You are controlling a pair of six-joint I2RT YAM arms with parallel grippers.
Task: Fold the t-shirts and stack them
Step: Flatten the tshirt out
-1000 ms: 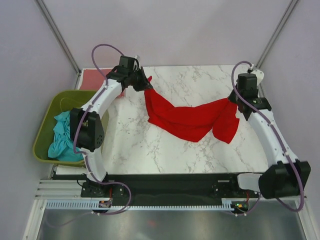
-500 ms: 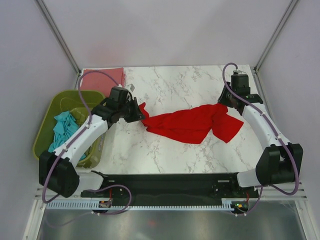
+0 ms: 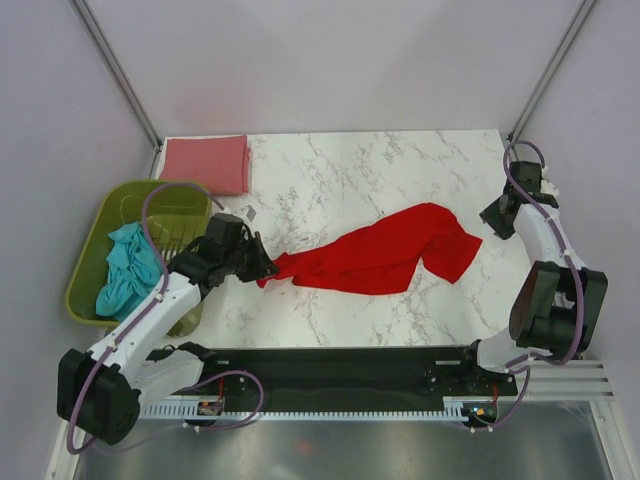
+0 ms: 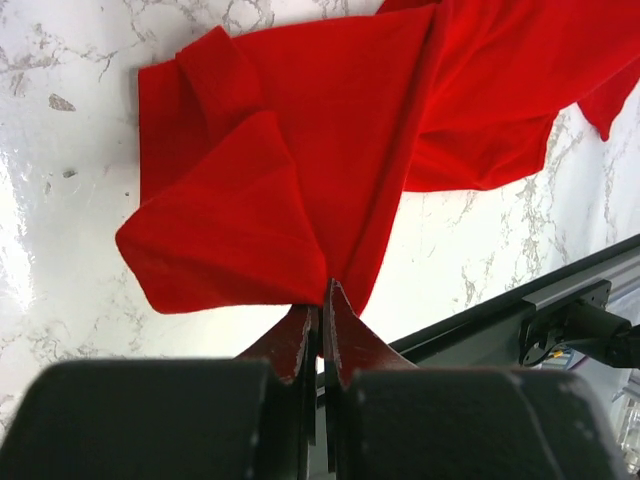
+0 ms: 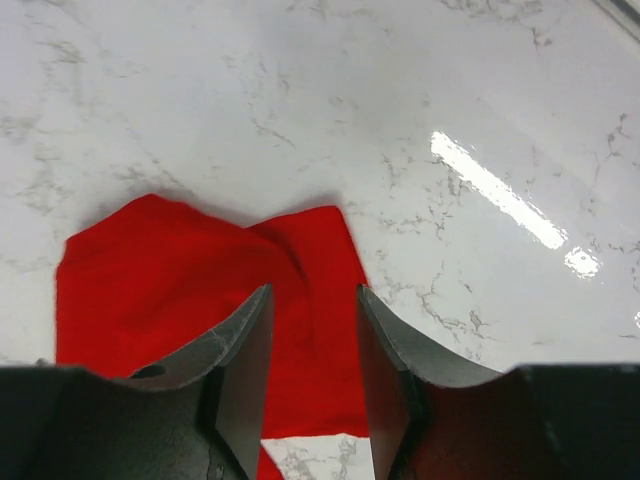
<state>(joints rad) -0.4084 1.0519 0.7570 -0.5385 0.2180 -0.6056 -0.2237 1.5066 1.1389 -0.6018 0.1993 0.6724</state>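
Lying in a crumpled band across the middle of the marble counter, the red t-shirt has its left end clamped in the left jaws, which are pressed together on a pinch of cloth. The right jaws stand apart, holding nothing, near the shirt's right end. A folded pink t-shirt sits at the counter's far-left corner. A teal t-shirt lies in the green basket.
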